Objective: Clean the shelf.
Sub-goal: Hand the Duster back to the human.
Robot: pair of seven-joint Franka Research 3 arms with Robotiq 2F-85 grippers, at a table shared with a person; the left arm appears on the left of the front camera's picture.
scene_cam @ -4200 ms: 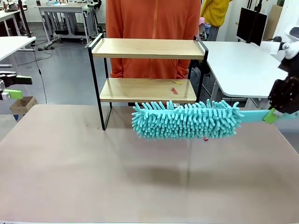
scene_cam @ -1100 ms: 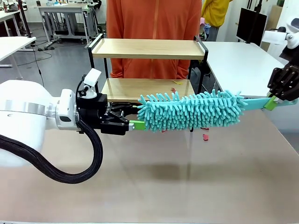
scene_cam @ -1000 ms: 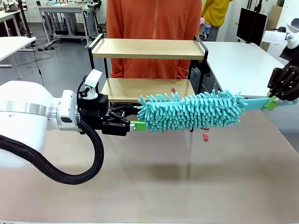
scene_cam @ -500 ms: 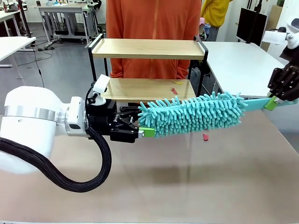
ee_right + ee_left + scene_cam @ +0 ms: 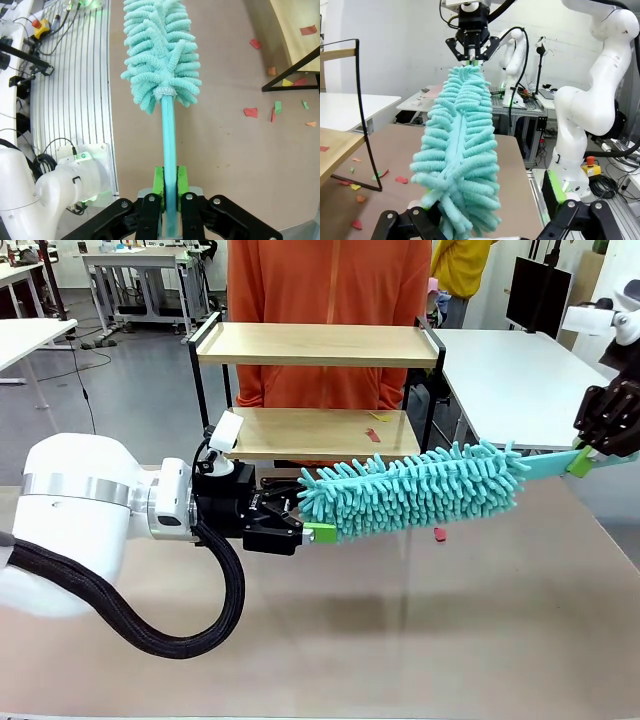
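Beige tabletop [image 5: 330, 640] fills the foreground of a workshop with white desks and a grey floor behind. At its left, the left gripper [image 5: 305, 520] holds its jaws wide around the turquoise duster [image 5: 410, 490] tip. The shelf [image 5: 315, 390] stands at the far edge, paper scraps [image 5: 275, 107] scattered nearby. Rightward, the right gripper [image 5: 169, 200] clamps the duster's handle. No readable writing.

Turquoise duster [image 5: 415, 490], light wooden shelf [image 5: 318, 344] framed black, red scraps [image 5: 250, 112]
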